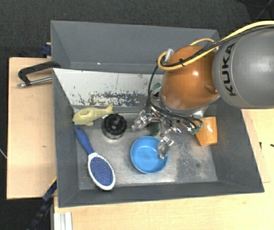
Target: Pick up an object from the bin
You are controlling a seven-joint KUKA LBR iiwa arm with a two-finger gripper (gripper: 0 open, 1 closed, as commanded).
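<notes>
My gripper (152, 133) hangs low over the middle of the bin, open, its two metal fingers spread apart. The lower fingertip (164, 147) sits at the right rim of a small blue bowl (145, 158); whether it touches the rim I cannot tell. The upper fingertip (140, 120) points left toward a black round knob-like thing (114, 125). Between the fingers I see nothing. An orange cup (207, 131) lies just right of the gripper, against the bin's right slope.
A pale yellow toy figure (92, 115) lies at the back left. A blue-handled brush with a white-rimmed blue head (97, 164) lies diagonally along the left side. The orange dome and cables on the wrist hide the bin's back right.
</notes>
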